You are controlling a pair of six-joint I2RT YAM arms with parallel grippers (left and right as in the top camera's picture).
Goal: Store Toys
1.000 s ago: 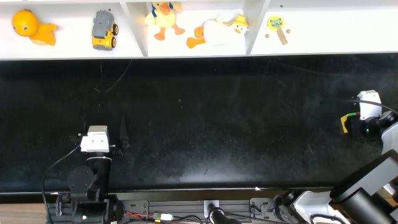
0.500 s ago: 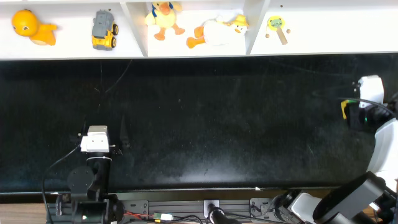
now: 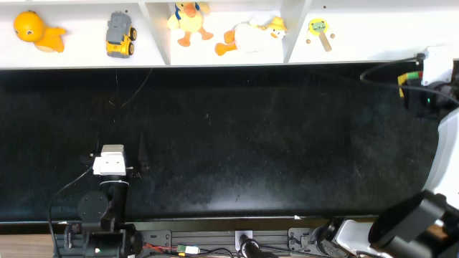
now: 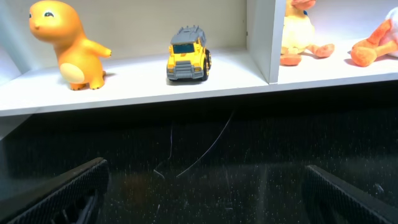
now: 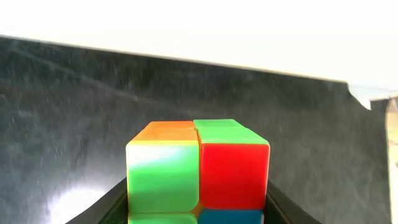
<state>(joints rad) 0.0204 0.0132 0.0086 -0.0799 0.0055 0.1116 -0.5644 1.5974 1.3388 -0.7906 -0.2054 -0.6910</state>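
Your right claw (image 5: 199,214) is clamped on the cube (image 5: 198,165), near the shelf (image 5: 186,31). It's probably light, rigid, slick plastic, so pinch flat opposite faces. Left claw (image 4: 202,186) is spread wide, empty.

The right gripper (image 3: 412,80), carrying the colour cube (image 5: 198,168), moves up along the black table's (image 3: 251,143) right edge until it is near the white shelf (image 3: 358,56). Its arm stretches farther from the base.
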